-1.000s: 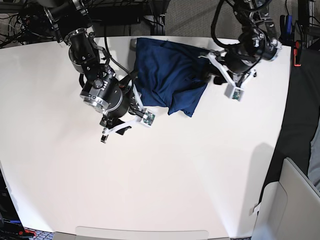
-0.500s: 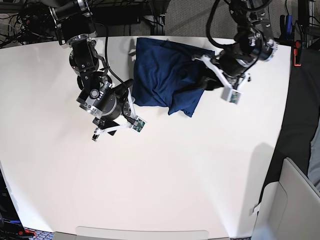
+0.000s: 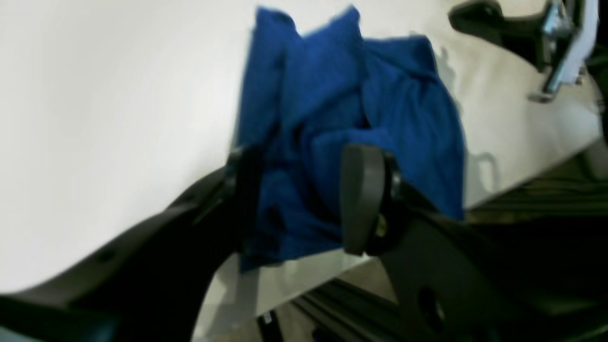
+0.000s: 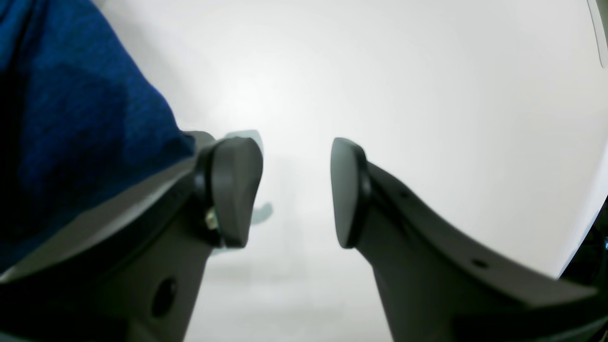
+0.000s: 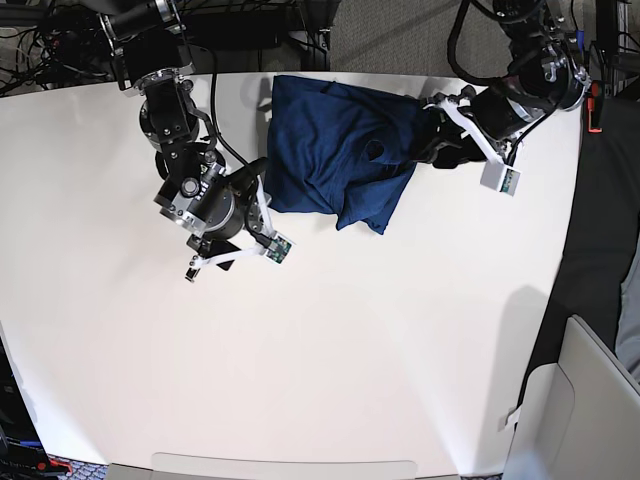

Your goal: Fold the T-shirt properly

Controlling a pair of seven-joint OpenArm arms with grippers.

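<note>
t-shirt (image 3: 351, 128) blurred, left tool (image 3: 299, 199) grip unclear

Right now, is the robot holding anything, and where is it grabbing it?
The right tool is open and empty over the white table. The left tool straddles the edge of the blue T-shirt, but whether it grips is unclear.

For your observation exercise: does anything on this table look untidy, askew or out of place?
Yes. The T-shirt lies bunched and creased at the table's far edge, its outline lopsided rather than squared. The left gripper straddles a rumpled fold; the right gripper stands open beside it.
</note>
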